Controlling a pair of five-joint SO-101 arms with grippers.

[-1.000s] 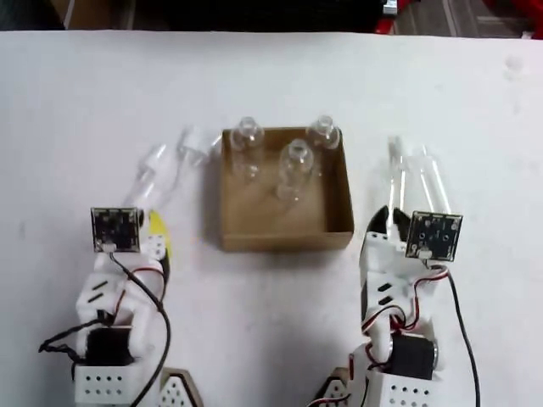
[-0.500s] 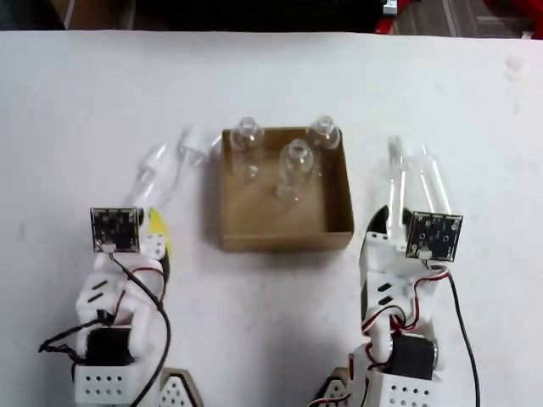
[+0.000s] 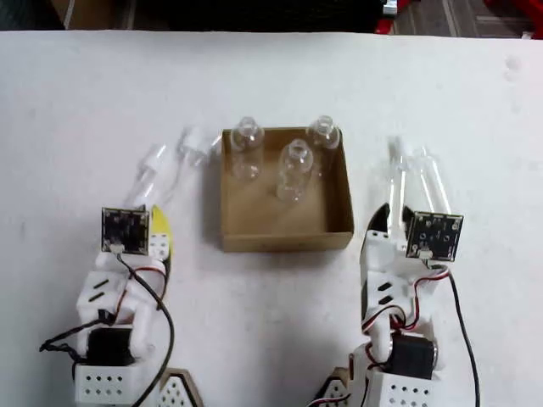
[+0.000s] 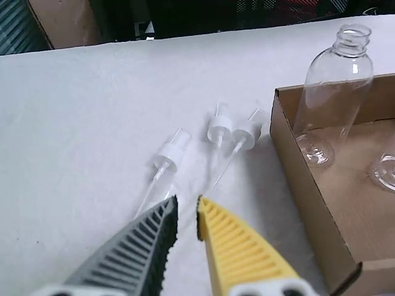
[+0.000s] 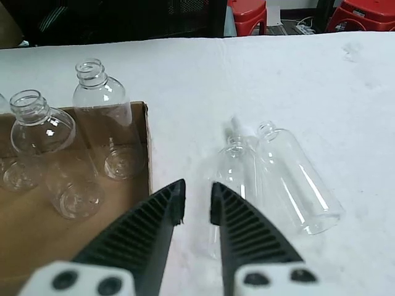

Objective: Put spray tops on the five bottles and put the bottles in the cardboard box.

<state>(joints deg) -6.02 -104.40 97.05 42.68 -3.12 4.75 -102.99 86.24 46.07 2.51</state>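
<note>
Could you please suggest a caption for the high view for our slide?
Three open bottles stand in the box, spray tops lie left of it, and two bottles lie right of it.

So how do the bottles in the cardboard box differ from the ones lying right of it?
The three bottles stand upright in the cardboard box, necks up; the two bottles lie on their sides on the table. The boxed three are spaced apart; the table pair lie close together. All five are clear plastic.
</note>
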